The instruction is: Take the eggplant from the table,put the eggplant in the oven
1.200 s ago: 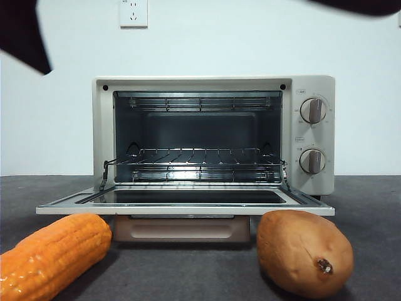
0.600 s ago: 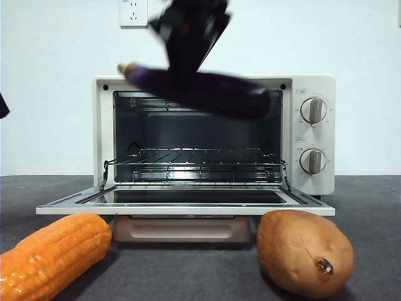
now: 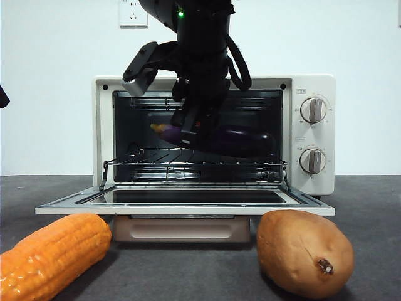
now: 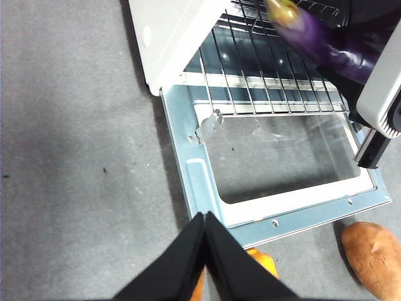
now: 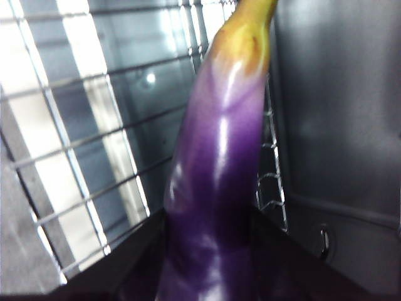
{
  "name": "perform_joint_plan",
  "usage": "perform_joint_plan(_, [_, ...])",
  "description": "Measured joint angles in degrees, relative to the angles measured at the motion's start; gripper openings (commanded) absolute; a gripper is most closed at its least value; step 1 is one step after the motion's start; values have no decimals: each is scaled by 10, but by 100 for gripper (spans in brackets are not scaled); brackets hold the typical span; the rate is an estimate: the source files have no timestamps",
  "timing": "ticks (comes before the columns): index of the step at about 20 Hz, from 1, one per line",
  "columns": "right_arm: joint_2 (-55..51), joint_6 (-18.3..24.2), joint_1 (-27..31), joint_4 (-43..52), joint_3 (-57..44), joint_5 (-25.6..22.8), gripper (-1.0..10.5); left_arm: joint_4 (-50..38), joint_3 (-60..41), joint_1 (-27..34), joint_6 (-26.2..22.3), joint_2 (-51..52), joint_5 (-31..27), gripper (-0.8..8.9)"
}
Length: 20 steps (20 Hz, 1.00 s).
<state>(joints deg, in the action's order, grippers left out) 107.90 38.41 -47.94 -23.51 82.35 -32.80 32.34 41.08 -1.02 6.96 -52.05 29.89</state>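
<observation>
A plain white wall with a white socket plate (image 3: 133,12) stands behind a flat dark grey matte table (image 3: 369,200). On the table sits the cream-white toaster oven (image 3: 213,135), with two grey knobs (image 3: 312,110) on its front panel. Its dark glass door (image 4: 285,166) is folded down flat toward the camera, and its wire rack (image 3: 194,164) is drawn partly out over the door.

The right gripper (image 3: 195,128) comes down from above in front of the oven's mouth, big and black, with a small green light on the arm. Its two jaws are clamped on the glossy dark purple, elongated eggplant (image 3: 232,139), which lies roughly level inside the oven's opening, just above the rack. I cannot tell whether the eggplant touches the wires. Its yellowish-green stem end (image 5: 247,28) points toward the oven's left wall as the front view shows it. In the right wrist view the eggplant (image 5: 216,188) rises between the two dark jaws, with the rack's wires behind it.

The left gripper (image 4: 205,235) hangs above the table, off the near corner of the door, its jaws pressed together on nothing.

On the table in front of the oven lie an orange corn cob (image 3: 53,254) and a brown sweet potato (image 3: 305,253), well apart from each other.
</observation>
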Motion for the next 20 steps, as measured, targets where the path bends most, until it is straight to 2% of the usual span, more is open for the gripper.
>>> perform_joint_plan(6, [9,-28,0,5,0,5,268,0,0,0,0,0,0,4])
perform_joint_plan(14, [12,-42,-7,3,0,-3,271,0,0,0,0,0,0,4])
perform_joint_plan(20, [11,-43,-34,0,15,-4,270,-9,0,0,0,0,0,4])
